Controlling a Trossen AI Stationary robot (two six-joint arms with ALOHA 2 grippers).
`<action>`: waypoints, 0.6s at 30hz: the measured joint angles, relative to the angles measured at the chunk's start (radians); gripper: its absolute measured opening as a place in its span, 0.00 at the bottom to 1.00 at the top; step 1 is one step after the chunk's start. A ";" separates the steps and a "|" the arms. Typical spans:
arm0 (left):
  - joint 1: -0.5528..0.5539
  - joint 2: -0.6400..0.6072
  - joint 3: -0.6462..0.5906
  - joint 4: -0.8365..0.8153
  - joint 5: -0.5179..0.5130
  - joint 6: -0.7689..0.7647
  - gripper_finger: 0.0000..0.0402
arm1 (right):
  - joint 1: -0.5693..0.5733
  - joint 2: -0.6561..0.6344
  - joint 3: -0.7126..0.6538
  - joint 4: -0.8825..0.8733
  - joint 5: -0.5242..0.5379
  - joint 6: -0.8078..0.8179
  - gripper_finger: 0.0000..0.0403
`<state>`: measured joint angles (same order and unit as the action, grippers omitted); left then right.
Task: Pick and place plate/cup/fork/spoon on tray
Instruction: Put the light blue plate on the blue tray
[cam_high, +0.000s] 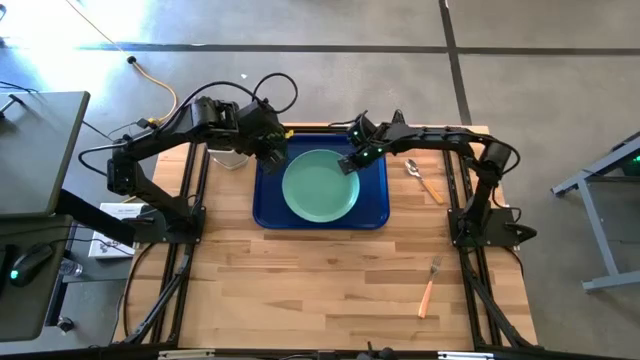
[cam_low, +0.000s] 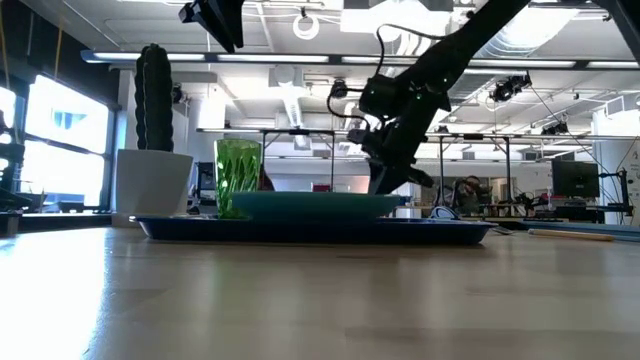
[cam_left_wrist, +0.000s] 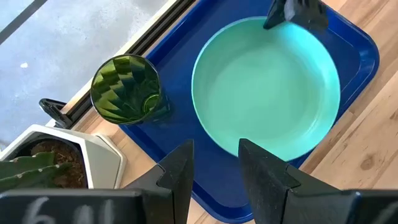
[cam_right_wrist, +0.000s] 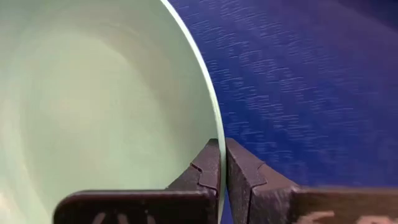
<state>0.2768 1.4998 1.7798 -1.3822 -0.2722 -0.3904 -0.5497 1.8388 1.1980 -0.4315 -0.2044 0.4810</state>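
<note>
The right gripper (cam_right_wrist: 221, 163) is clamped tight on the rim of the round mint-green plate (cam_high: 320, 184), which lies on the dark blue rectangular tray (cam_high: 375, 214). The left gripper (cam_left_wrist: 214, 163) hovers above the tray, fingers parted and empty (translucent green cup (cam_left_wrist: 125, 90) standing beside the plate). Orange-handled spoon (cam_high: 424, 179) and fork (cam_high: 430, 287) lie on the wooden table (cam_high: 300, 290).

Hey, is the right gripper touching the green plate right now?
Touching. The right wrist view shows the right gripper shut on the plate, one finger on each side of its rim.
</note>
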 joint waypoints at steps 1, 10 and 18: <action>0.000 0.000 0.000 0.000 0.000 0.000 0.29 | 0.005 0.007 0.000 0.006 0.007 0.010 0.00; 0.002 0.000 0.000 0.000 0.000 0.000 0.29 | 0.019 0.028 0.000 0.017 0.091 0.037 0.00; 0.003 0.000 0.000 0.001 -0.001 0.000 0.29 | 0.047 0.029 0.000 0.025 0.101 0.063 0.00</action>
<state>0.2794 1.4998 1.7798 -1.3811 -0.2729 -0.3901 -0.5031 1.8675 1.1980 -0.4061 -0.1036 0.5439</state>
